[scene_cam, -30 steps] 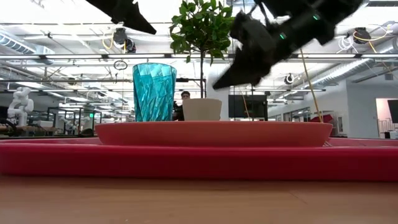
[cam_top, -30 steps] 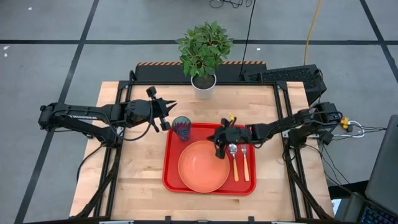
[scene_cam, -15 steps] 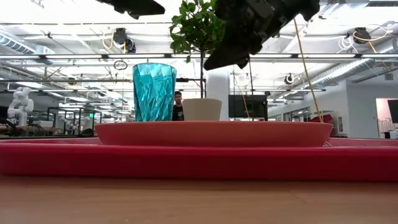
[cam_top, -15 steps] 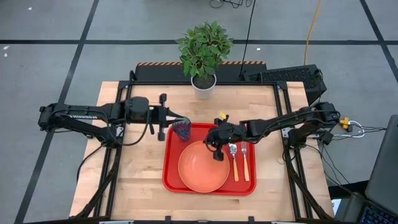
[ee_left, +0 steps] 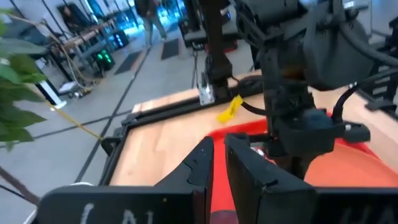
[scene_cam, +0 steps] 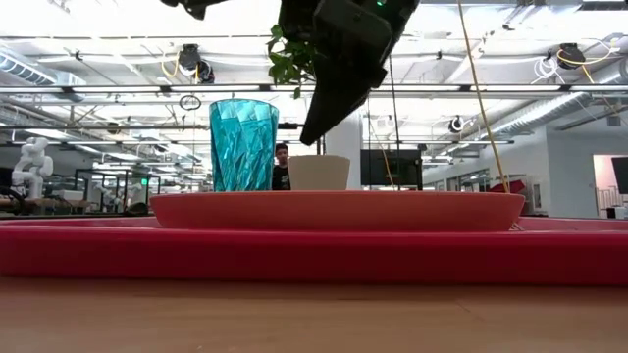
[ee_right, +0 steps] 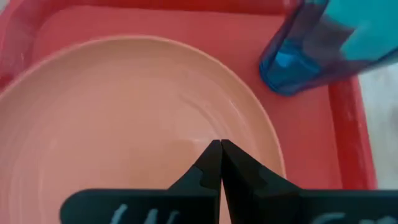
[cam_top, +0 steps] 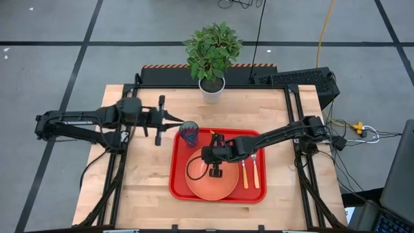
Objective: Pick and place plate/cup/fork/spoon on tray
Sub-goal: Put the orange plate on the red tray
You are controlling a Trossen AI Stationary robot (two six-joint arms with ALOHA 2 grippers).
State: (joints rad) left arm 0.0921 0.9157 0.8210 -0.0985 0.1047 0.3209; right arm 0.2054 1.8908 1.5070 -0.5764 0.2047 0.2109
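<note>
The red tray (cam_top: 178, 186) lies on the wooden table. On it are the orange plate (cam_top: 206, 186), the teal cup (cam_top: 189, 134) standing upright at its far left corner, and the spoon (cam_top: 244, 175) and fork (cam_top: 256, 175) lying side by side to the plate's right. My right gripper (cam_top: 215, 169) is shut and points down over the plate (ee_right: 112, 112). In the low view my right gripper (scene_cam: 311, 135) hangs clear above the plate (scene_cam: 334, 209). My left gripper (cam_top: 176, 119) is slightly open and hovers just left of the cup.
A white pot with a green plant (cam_top: 212, 87) stands at the table's far edge, behind the tray. Bare wood lies left of the tray and along the near edge. A person stands in the room far behind the table (scene_cam: 286, 162).
My right gripper has gone from beside the spoon toward the table's left and near edge, and now stands over the plate, fingers shut throughout. My left gripper has reached to the cup's rim, then drawn back toward the table's left. The cup has stayed in place.
</note>
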